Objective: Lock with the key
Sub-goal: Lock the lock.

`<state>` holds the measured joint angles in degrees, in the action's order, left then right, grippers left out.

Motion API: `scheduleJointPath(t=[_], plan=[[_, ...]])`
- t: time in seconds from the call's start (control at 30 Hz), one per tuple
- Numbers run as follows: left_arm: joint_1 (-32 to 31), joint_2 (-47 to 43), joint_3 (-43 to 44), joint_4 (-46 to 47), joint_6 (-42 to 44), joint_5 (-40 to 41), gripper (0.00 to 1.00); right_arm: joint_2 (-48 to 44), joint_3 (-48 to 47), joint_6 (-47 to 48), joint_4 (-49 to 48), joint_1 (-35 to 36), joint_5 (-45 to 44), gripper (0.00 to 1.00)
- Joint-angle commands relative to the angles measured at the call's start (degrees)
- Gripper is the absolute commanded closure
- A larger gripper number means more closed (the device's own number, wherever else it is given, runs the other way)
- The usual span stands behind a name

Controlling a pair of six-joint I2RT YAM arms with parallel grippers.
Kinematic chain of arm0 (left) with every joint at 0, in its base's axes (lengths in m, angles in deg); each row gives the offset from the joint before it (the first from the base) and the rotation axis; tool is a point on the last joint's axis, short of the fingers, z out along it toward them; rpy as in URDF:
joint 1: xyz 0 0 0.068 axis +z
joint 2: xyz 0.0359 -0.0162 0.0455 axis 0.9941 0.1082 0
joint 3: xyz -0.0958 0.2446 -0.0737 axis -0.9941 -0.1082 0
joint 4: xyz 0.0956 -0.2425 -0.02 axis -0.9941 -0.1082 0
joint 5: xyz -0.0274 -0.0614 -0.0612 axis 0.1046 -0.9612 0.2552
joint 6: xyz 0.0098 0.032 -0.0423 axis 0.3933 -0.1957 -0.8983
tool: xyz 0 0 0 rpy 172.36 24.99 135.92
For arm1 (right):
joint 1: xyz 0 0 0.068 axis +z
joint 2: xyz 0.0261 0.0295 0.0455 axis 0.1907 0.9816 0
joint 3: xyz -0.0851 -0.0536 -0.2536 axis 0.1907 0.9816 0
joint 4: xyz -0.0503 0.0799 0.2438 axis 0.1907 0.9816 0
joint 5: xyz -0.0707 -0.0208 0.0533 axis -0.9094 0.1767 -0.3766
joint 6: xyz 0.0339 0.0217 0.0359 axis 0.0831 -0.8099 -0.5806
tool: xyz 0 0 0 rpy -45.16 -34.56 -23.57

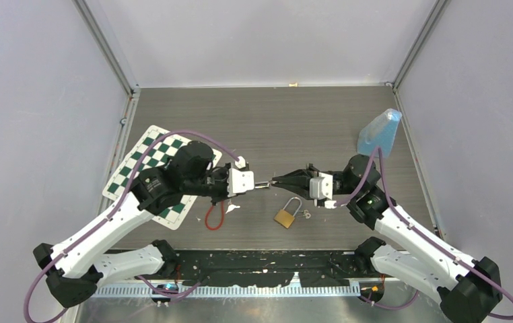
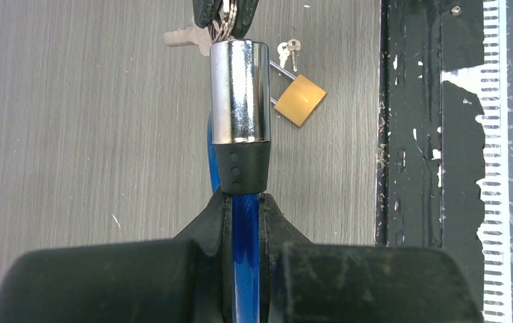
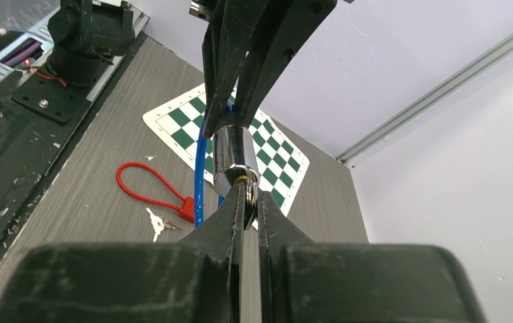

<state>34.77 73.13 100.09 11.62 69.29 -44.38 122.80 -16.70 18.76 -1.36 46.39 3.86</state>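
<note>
A chrome cylinder lock (image 2: 240, 91) with a black collar sits on a blue cable (image 2: 245, 229). My left gripper (image 2: 242, 198) is shut on the blue cable just behind the collar and holds the lock in the air, as the top view shows (image 1: 262, 184). My right gripper (image 3: 250, 192) is shut on the key at the face of the cylinder (image 3: 233, 158). The key itself is mostly hidden between the fingertips. In the top view the right gripper (image 1: 275, 180) meets the left gripper (image 1: 252, 183) tip to tip over the table's middle. A spare key (image 2: 183, 37) hangs from the ring.
A brass padlock (image 1: 285, 217) with small keys (image 1: 305, 214) lies on the table below the grippers. A red cable lock (image 1: 215, 217) with keys (image 3: 156, 224) lies to the left. A green checkered mat (image 1: 163, 168) lies under the left arm. A blue translucent bag (image 1: 380, 132) is at the back right.
</note>
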Motion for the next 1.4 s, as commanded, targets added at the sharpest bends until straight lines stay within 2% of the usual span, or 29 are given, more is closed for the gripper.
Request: scheduleJointPath(t=[0.0,0.1,0.27,0.37,0.47,0.6,0.67,0.7,0.73,0.77,0.83,0.93,1.0,1.03,1.1,1.13,1.23,1.37], plan=[[2.4,-1.4,1.1,-10.4,1.3,0.1,1.0,-3.6,-2.7,7.2,3.7,-5.7,-5.0,0.95],[3.6,-0.9,0.8,-11.2,2.2,-0.7,1.0,-4.2,-4.0,6.8,6.0,-9.0,0.8,0.95],[4.4,0.4,0.5,-11.6,2.9,-0.9,1.0,-0.2,-10.1,-0.5,9.9,-11.1,8.5,0.95],[4.6,0.6,0.2,-11.3,2.9,-0.4,1.0,1.8,-12.3,-2.7,12.1,-11.2,7.6,0.95],[4.7,0.5,0.0,-11.6,3.0,0.0,1.0,2.2,-11.5,-6.0,8.6,-11.6,4.8,0.95],[5.0,-0.1,0.2,-10.3,2.8,0.8,1.0,2.4,-10.5,-9.0,6.5,-11.8,5.4,0.95],[5.0,-0.1,0.9,-10.1,2.7,0.6,1.0,2.5,-9.4,-11.9,3.6,-11.8,5.9,0.81],[5.0,0.0,1.4,-10.4,2.8,0.3,1.0,2.7,-8.3,-12.9,1.1,-11.8,6.3,0.65],[5.0,0.3,2.0,-10.8,2.9,0.0,1.0,2.8,-7.7,-15.1,-0.2,-11.8,7.3,0.58],[5.0,0.4,2.5,-11.1,3.0,-0.4,1.0,3.1,-6.4,-16.3,-3.6,-11.6,7.7,0.36],[5.0,0.6,2.8,-11.2,3.3,-0.3,1.0,3.8,-4.9,-20.1,-8.4,-10.5,8.5,0.23],[5.0,1.2,3.3,-10.7,3.8,0.5,1.0,5.8,-4.6,-21.4,-9.8,-6.4,8.7,0.24],[5.0,2.2,4.2,-10.7,4.0,0.9,1.0,7.5,-5.1,-21.6,-9.9,-4.3,8.9,0.36],[5.0,2.7,4.6,-10.6,4.0,1.0,1.0,8.7,-5.5,-21.9,-10.2,-3.4,9.1,0.46],[5.0,3.4,5.5,-10.3,4.2,1.7,1.0,10.5,-6.1,-23.5,-11.0,-2.8,10.0,0.58],[5.0,3.6,5.8,-10.1,4.3,2.1,1.0,11.0,-6.2,-24.9,-11.5,-2.6,10.1,0.6],[5.0,3.9,6.6,-9.8,4.5,3.1,1.0,12.6,-6.0,-26.8,-13.8,-2.0,10.3,0.62],[5.0,3.8,7.0,-9.1,4.6,3.8,1.0,13.7,-5.8,-27.1,-14.0,-1.4,10.0,0.52]])
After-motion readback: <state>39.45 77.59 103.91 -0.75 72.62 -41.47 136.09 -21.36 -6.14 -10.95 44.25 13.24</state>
